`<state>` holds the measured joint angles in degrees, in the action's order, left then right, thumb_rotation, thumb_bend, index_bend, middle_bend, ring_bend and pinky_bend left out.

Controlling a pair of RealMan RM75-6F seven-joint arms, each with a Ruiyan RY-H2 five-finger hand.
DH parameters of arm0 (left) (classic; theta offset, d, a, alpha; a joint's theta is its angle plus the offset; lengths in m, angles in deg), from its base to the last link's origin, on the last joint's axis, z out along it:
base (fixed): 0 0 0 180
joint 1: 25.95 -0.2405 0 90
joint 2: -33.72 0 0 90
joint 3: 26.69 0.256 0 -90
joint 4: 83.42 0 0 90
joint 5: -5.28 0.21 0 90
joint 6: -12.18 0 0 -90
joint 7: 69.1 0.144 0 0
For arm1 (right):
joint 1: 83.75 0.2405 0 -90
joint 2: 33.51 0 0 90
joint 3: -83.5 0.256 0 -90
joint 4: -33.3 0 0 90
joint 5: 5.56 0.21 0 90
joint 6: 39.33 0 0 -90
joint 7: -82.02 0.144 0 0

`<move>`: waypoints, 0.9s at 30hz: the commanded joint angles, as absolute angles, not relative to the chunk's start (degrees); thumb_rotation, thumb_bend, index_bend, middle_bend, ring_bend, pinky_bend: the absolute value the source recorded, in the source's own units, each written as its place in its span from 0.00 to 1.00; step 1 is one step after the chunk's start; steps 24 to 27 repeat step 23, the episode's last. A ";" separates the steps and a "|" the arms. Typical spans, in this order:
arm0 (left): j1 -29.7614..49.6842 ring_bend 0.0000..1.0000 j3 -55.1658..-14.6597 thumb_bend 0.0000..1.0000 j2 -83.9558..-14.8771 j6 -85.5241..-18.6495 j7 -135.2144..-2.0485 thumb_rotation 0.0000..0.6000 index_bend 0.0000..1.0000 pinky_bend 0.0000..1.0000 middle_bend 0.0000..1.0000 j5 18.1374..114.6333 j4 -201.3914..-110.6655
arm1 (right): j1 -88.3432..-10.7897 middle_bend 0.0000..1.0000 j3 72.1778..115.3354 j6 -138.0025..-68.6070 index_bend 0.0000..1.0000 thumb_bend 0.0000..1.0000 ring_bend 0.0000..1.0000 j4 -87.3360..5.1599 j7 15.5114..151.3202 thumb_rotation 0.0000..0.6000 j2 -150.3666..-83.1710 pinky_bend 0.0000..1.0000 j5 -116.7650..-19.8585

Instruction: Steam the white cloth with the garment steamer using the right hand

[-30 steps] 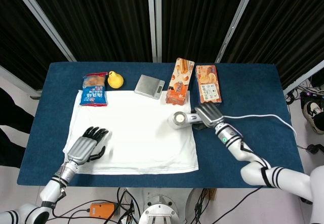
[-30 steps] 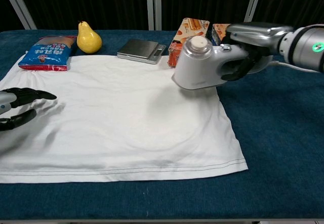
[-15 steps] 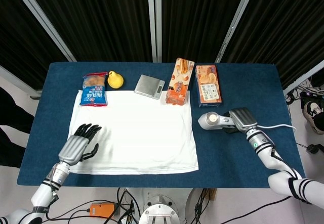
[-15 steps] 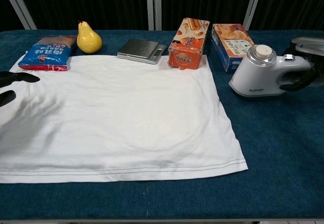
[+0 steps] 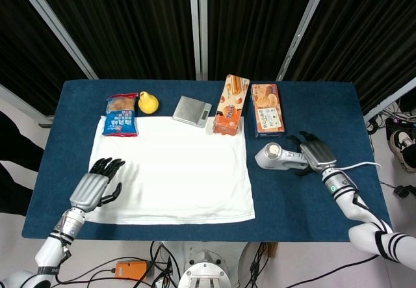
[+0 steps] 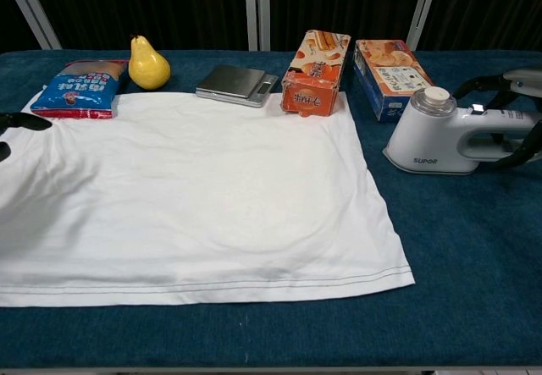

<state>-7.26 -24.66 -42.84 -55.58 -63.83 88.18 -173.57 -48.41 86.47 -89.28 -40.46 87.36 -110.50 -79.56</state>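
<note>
The white cloth (image 5: 172, 168) lies flat on the blue table (image 5: 312, 197); in the chest view the cloth (image 6: 195, 189) fills the middle. The white garment steamer (image 5: 276, 157) stands on the table just right of the cloth, off the fabric. My right hand (image 5: 316, 153) is at its handle with fingers spread apart, not gripping. In the chest view the steamer (image 6: 440, 134) sits at the right edge, with dark fingers (image 6: 487, 81) above and below the handle. My left hand (image 5: 97, 185) is open at the cloth's left edge and shows barely in the chest view (image 6: 17, 121).
Along the back stand a blue snack bag (image 5: 121, 117), a yellow pear (image 5: 148, 102), a grey scale (image 5: 192, 111), an orange biscuit box (image 5: 231, 104) and a second box (image 5: 267, 108). The steamer's white cord (image 5: 364, 166) trails off to the right.
My right hand carried the steamer off the cloth to the right, set it on the table and spread its fingers. My left hand rose a little at the cloth's left edge.
</note>
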 commanded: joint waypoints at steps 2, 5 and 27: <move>-8.19 0.00 -24.64 0.40 -41.25 -56.62 -64.34 0.00 0.08 0.00 0.06 87.68 -173.64 | -49.95 0.19 87.29 -92.15 0.11 0.05 0.06 -43.31 87.25 1.00 -107.58 0.11 -79.70; -9.54 0.00 -24.85 0.40 -39.38 -58.27 -65.52 0.00 0.08 0.00 0.06 86.82 -173.55 | -52.01 0.19 87.82 -96.16 0.11 0.05 0.05 -47.34 86.77 1.00 -103.62 0.11 -80.25; -22.70 0.00 -26.01 0.39 -33.16 -74.53 -76.01 0.08 0.08 0.00 0.06 83.79 -170.55 | -73.32 0.19 83.66 -128.11 0.10 0.05 0.05 -59.89 89.17 1.00 -91.43 0.11 -91.35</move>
